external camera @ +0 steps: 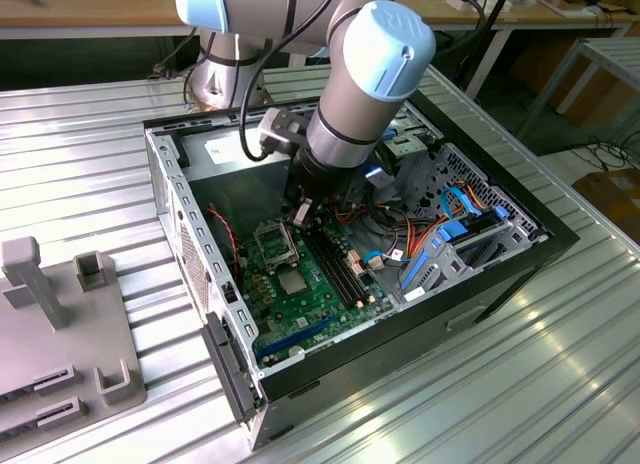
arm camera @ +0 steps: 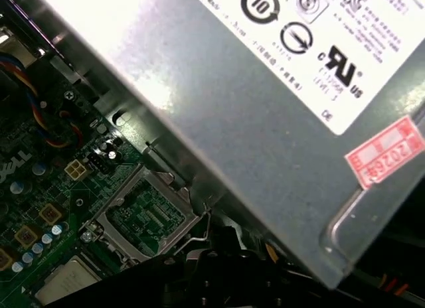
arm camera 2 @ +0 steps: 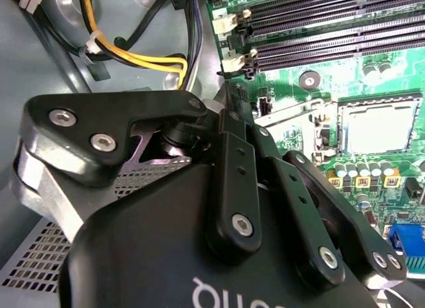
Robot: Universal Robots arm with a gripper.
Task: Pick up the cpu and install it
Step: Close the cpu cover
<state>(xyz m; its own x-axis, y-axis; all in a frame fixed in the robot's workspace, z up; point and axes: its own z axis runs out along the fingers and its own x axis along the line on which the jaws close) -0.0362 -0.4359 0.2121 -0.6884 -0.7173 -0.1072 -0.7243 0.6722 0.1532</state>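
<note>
Item: cpu, seemingly lying flat inside the black-framed socket, whose load plate is standing open, likely so the chip can seat squarely. The arm is hanging inside the case, probably for a straight-down approach, with its jaws at the socket's 1 o'clock in the exterior view. The jaws are together, with nothing between them.

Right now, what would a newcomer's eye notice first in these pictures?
First the robot arm, reaching down into an open computer case on the ribbed metal table. Its gripper hangs just above the green motherboard, close to the black-framed socket. In the first wrist view, a grey power supply with printed labels looms beside the board.
</note>
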